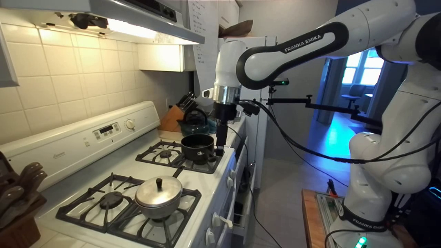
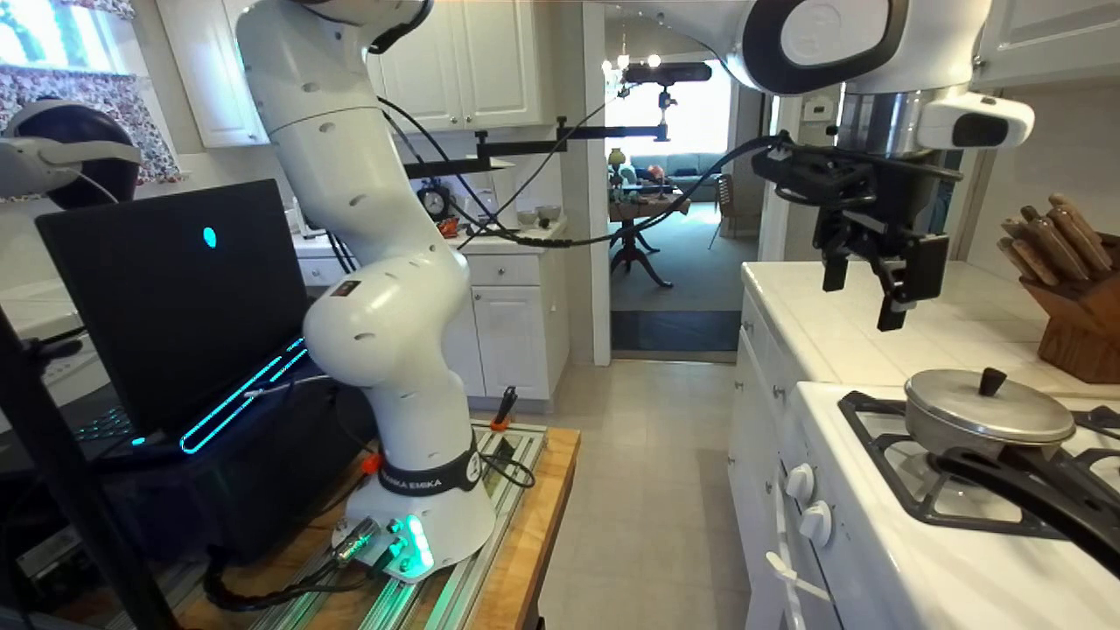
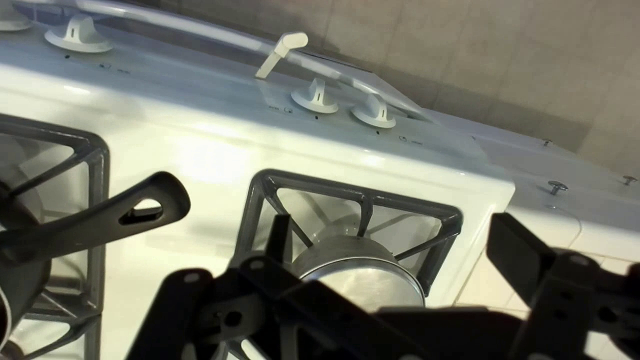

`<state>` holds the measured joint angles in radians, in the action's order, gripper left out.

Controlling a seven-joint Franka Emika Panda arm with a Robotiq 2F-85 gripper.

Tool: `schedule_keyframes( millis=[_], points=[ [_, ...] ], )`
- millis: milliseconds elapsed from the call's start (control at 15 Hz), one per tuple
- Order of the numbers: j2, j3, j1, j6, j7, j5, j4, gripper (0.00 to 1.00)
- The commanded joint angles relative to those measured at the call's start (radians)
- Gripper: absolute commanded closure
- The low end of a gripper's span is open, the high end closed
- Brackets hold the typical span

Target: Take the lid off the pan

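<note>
Lid [image 1: 160, 196]: seated on the pan [image 1: 162, 212] in both exterior views, small dark knob [image 1: 159, 183] uppermost.
Pan: on a burner grate [image 3: 320, 185], its top covered.
Hand [image 3: 391, 222]: fingers [image 3: 517, 257] spread, held higher than the lid and apart from it; in the wrist view it hides part of the lid.
Dark pot [image 1: 196, 151]: on the next grate.
Wooden knife block [image 2: 1081, 324]: on the tiled counter [image 2: 814, 324] just beside the stove [image 2: 875, 560].

Shallow-domed, dark-knobbed silver lid [image 1: 160, 195], seated on silvery pan [image 1: 161, 211], pan upright on stove grate [image 1: 197, 194]
</note>
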<state>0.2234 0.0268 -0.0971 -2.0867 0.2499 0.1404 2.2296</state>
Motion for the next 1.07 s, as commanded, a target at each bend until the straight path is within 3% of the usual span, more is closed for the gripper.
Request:
schedule_keyframes(
  millis=[0, 400, 467, 1000],
  points=[
    [-0.087, 0.020, -0.009, -0.024, 0.036, -0.033, -0.077, 0.00],
    [-0.178, 0.044, -0.010, -0.074, 0.060, -0.063, -0.148, 0.00],
    [-0.135, 0.041, -0.007, -0.063, 0.053, -0.031, -0.104, 0.00],
    [-0.166, 0.045, -0.006, -0.067, 0.052, -0.044, -0.132, 0.00]
  ],
)
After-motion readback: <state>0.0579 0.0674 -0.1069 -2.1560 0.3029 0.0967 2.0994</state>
